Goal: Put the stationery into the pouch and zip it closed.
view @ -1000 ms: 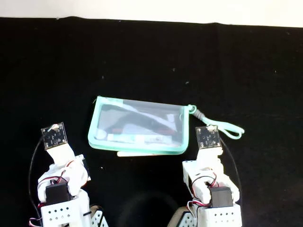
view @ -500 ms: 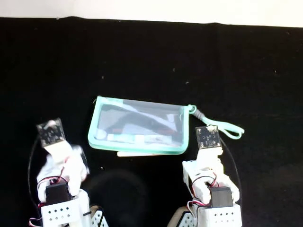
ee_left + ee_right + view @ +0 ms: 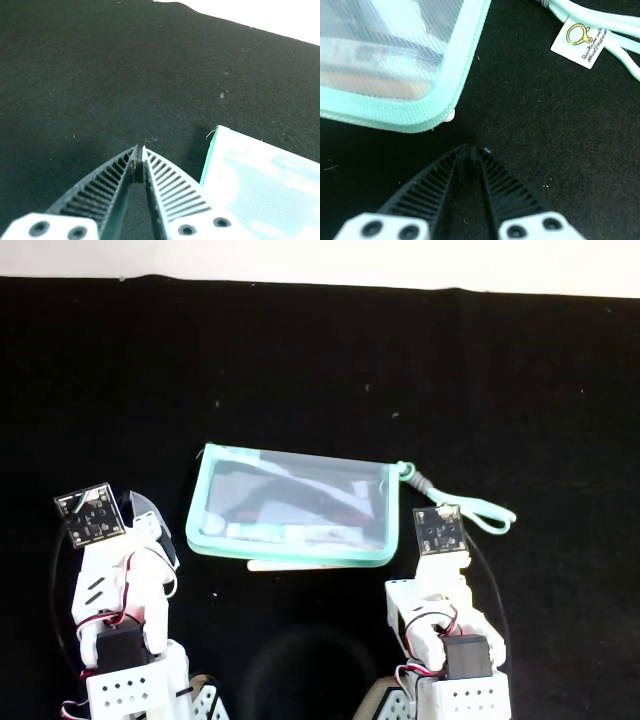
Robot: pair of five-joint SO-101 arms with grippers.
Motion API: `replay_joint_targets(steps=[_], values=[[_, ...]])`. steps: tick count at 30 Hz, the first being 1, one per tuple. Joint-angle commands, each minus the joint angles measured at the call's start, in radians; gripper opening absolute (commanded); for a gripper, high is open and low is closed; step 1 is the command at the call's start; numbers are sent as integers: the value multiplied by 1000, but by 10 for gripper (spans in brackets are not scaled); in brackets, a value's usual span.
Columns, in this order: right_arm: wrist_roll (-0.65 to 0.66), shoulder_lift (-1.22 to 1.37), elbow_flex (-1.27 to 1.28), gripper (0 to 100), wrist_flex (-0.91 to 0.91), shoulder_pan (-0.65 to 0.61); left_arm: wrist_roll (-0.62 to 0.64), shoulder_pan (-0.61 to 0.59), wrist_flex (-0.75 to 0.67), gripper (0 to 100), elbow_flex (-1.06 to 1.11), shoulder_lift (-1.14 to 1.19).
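The pouch (image 3: 290,508) lies flat in the middle of the black table (image 3: 320,370), its long axis running side to side across our two arms, and stationery (image 3: 300,532) shows as dark and pale bars through its clear face. A pale stick (image 3: 290,564) runs along the near edge; we cannot tell whether it is tucked inside or lying under the rim. The strap (image 3: 480,508) trails off the far right corner, so the zip end looks to be on the right arm's side. The right gripper (image 3: 470,152) hovers pinched together and empty, just beside the near right corner, so it is the nearer one for that end. The left gripper (image 3: 138,165), also pressed together with nothing in it, sits just off the left end. We cannot make out the zip pull, nor whether the zip is already closed.
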Motion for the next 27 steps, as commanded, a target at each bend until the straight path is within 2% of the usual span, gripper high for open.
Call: replay_joint_targets(steps=[1,4,10,18,20,25,27], values=[[-9,-8,130,9,-81,7,-5,48,-21,10,10,-2],[-8,-8,99,9,-128,5,-5,90,-18,10,-2,-2],[-8,-4,-68,9,-90,4,-5,147,-14,10,-81,4],[-6,-2,-266,11,61,4,-5,231,186,21,-229,4],[-6,-2,-318,36,104,4,-5,237,222,69,-257,4],[-6,-2,-415,194,220,8,-5,237,328,210,-289,4],[-6,-2,-449,209,217,8,-5,237,351,233,-291,4]])
